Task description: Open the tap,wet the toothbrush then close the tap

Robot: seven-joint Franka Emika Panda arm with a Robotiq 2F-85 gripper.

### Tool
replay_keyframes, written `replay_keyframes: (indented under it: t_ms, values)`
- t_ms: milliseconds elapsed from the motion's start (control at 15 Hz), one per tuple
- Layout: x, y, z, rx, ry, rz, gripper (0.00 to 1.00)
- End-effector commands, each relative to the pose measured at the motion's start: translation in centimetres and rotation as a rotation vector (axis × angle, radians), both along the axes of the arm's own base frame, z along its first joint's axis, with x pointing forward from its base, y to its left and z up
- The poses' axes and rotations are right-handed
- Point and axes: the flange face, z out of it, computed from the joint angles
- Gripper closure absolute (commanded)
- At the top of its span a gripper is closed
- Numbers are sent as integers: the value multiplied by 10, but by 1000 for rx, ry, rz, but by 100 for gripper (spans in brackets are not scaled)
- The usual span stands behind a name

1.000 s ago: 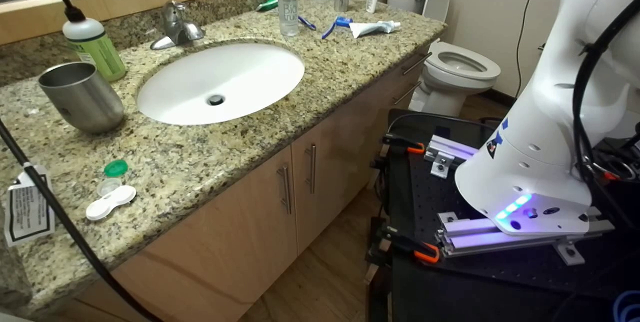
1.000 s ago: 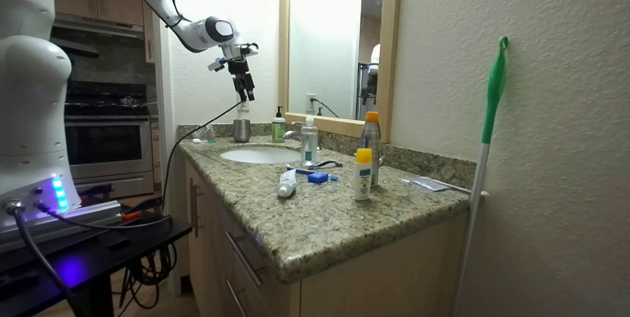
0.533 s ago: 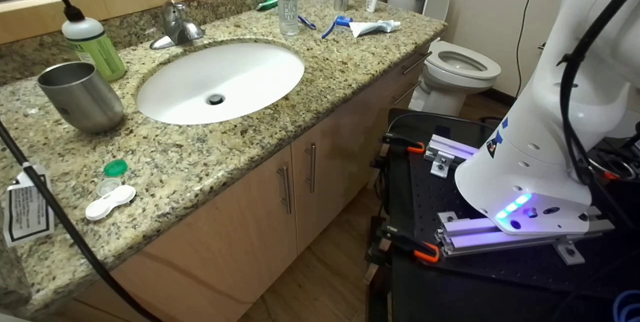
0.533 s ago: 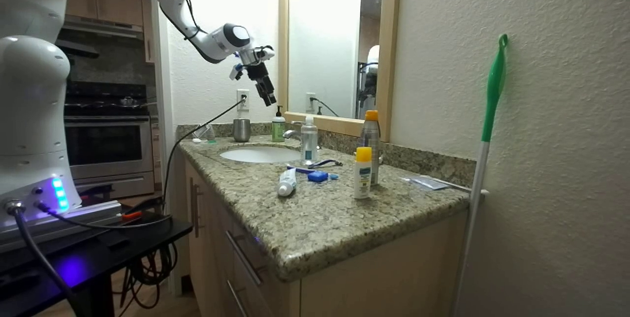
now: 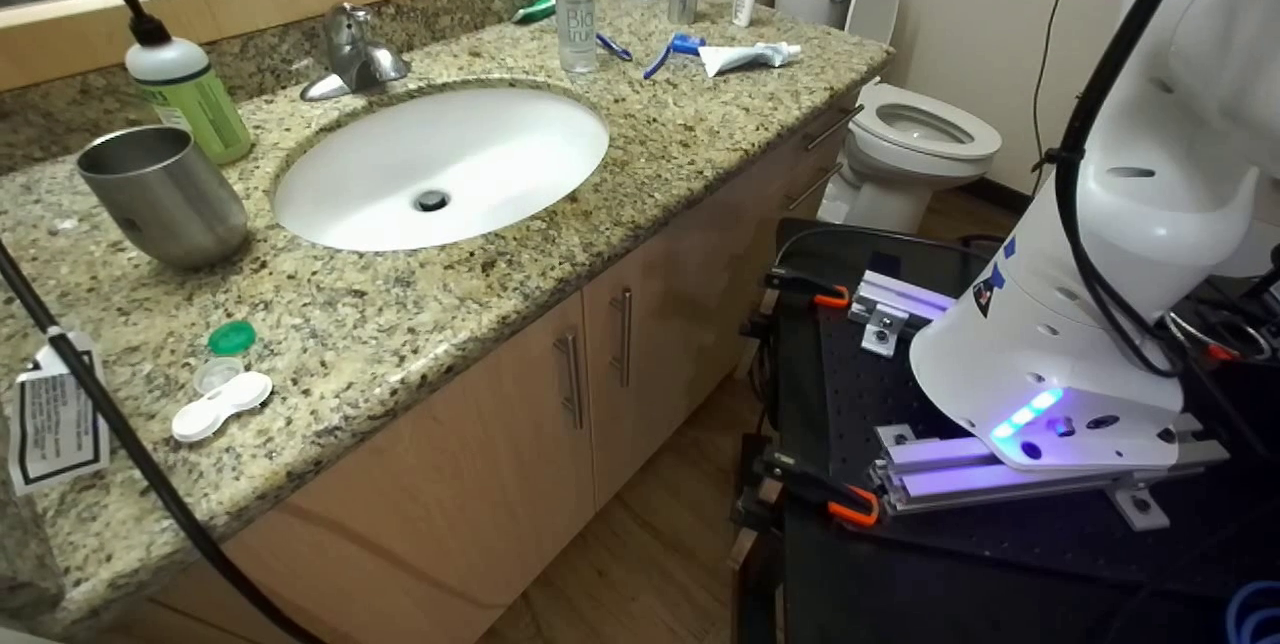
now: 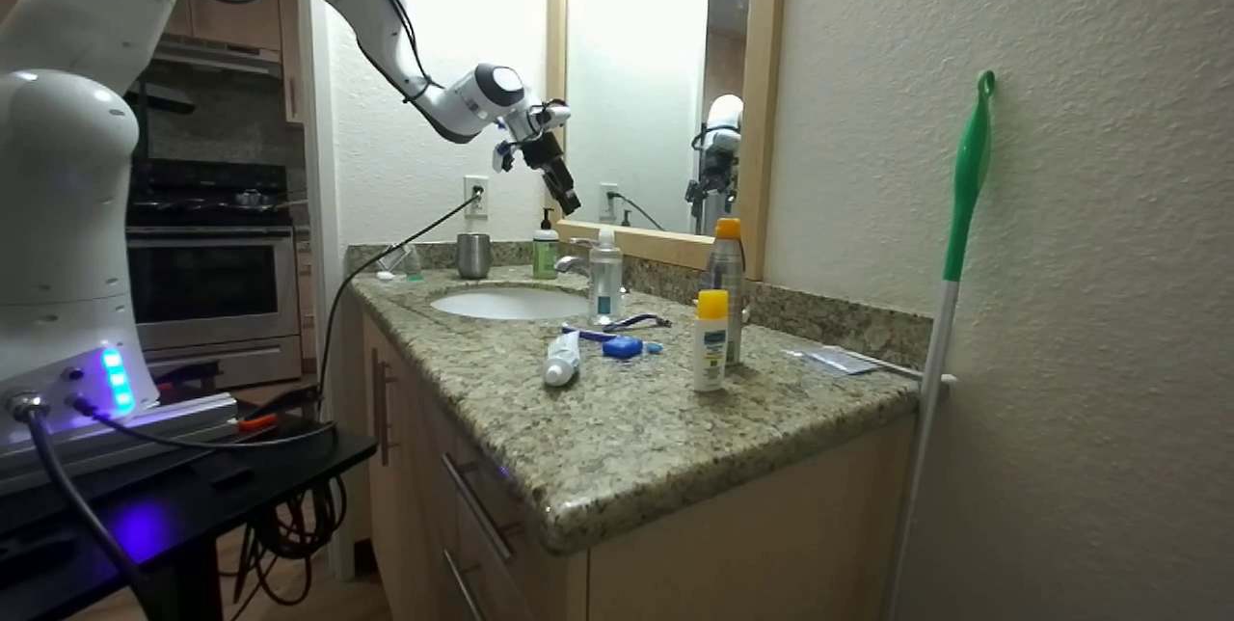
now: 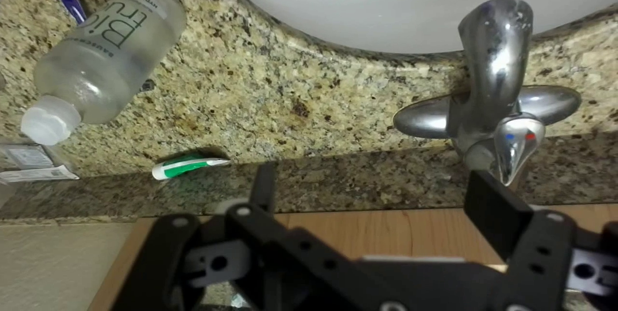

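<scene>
In the wrist view the tool [image 7: 372, 181] is spread wide; ahead of it the chrome faucet [image 7: 485, 101] points its spout [image 7: 499, 45] away over the sink [image 7: 367, 16], its lever [image 7: 517, 142] back toward the tool. In an exterior view the toothbrush [image 6: 617, 343] lies on the table [image 6: 675, 447] well apart from the tool, its long axis leading away, blue-capped end farther off. In an exterior view, below the tool, the sink holds a drain stopper [image 5: 431, 200]; the floor of the steel tumbler [image 5: 165, 199] is hidden.
</scene>
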Motion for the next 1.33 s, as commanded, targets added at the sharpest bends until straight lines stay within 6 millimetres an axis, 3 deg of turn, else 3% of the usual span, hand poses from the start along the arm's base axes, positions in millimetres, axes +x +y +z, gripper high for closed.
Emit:
replay_keyframes:
  t_ms: [0,333,400,733,1133,1200,1267]
  values:
    - [23,-4,-10,3,-30,24,0]
    - [63,5,-18,1,-34,21,0]
    - [44,7,-11,9,-47,28,0]
    - [51,5,-15,-7,-40,14,0]
    - [80,25,-54,-35,55,77,0]
    - [68,24,-47,-12,19,58,0]
    - [71,28,-52,-13,22,62,0]
